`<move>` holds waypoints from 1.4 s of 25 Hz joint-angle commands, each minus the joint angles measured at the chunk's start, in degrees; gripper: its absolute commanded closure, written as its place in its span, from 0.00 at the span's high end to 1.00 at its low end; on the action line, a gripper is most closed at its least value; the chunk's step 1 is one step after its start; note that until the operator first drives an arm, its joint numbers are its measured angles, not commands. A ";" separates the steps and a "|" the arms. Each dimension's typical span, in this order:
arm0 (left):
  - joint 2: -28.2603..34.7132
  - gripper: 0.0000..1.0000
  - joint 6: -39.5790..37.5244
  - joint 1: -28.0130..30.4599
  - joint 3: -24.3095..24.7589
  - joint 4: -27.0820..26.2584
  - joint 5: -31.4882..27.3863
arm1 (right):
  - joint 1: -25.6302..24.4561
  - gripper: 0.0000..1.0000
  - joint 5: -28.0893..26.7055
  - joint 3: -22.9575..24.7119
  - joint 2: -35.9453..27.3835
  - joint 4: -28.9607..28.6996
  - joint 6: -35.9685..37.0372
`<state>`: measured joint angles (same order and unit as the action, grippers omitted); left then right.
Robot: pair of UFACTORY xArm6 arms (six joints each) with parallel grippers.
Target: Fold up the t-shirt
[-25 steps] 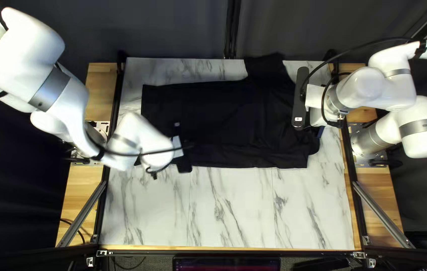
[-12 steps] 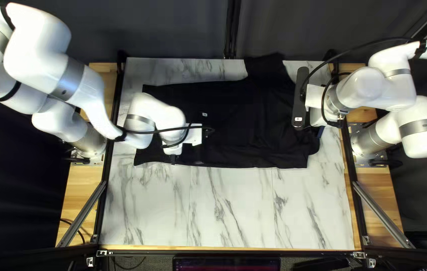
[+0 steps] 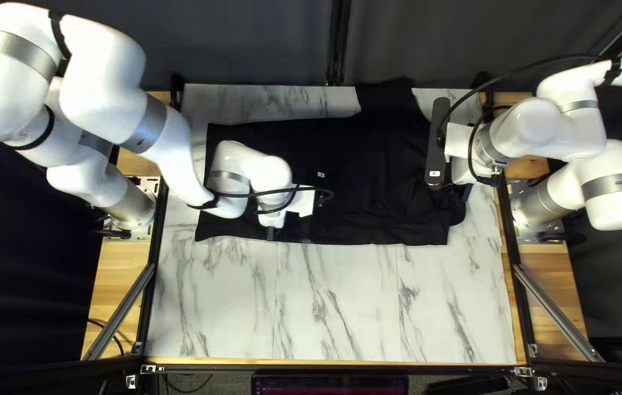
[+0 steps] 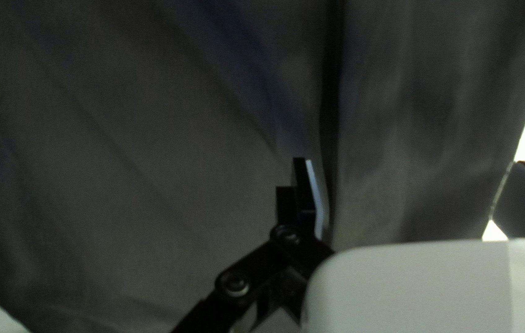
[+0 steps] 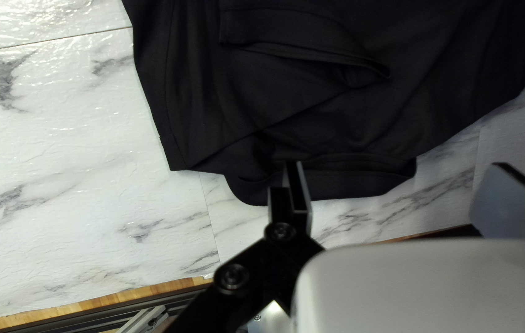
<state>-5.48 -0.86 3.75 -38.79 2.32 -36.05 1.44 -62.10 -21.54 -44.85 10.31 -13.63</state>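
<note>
t-shirt [image 3: 380, 183] lies crosswise, collar [image 5: 361, 184] rightward

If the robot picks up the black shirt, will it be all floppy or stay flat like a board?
Probably floppy: the shirt lies in soft creases, and a loose flap of it is folded over. It's likely fairly light for its size, since its edges look thin. Pushed, it would probably bunch up rather than roll, because it's spread out low.
</note>
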 commanded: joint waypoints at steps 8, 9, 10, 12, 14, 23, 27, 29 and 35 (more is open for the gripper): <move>-2.49 0.01 2.24 -1.33 -0.84 -3.14 1.21 | 0.00 1.00 0.00 0.00 0.00 0.00 0.00; -2.39 0.00 2.25 -1.30 -0.81 -3.30 1.11 | 0.00 1.00 0.00 0.00 0.00 0.00 0.00; -2.39 0.00 2.28 -1.29 -0.83 -3.40 1.07 | 0.00 1.00 0.00 0.00 0.00 0.00 0.00; -2.48 0.00 2.33 -1.28 -0.93 -3.55 1.06 | 0.00 1.00 0.00 0.00 0.00 0.00 0.00; -2.57 0.00 2.22 -1.16 -1.18 -3.55 0.92 | 0.00 1.00 0.00 0.00 0.00 0.00 0.00; 0.42 0.00 -0.29 0.41 -2.37 -1.41 -2.28 | 0.00 1.00 0.00 0.00 0.00 0.00 0.00; 0.36 0.01 -0.64 -0.06 -2.65 -0.34 -2.28 | 0.00 1.00 0.00 0.00 0.00 0.00 0.00; 0.39 0.02 -0.84 -0.29 -2.56 0.00 -2.12 | 0.00 1.00 0.00 0.00 0.00 0.00 0.00; 0.13 0.03 -1.65 -0.37 -3.46 0.95 -2.13 | 0.00 1.00 0.00 0.00 0.00 0.00 0.00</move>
<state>-5.15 -2.31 3.39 -41.92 3.02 -38.17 1.44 -62.10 -21.54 -44.85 10.31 -13.63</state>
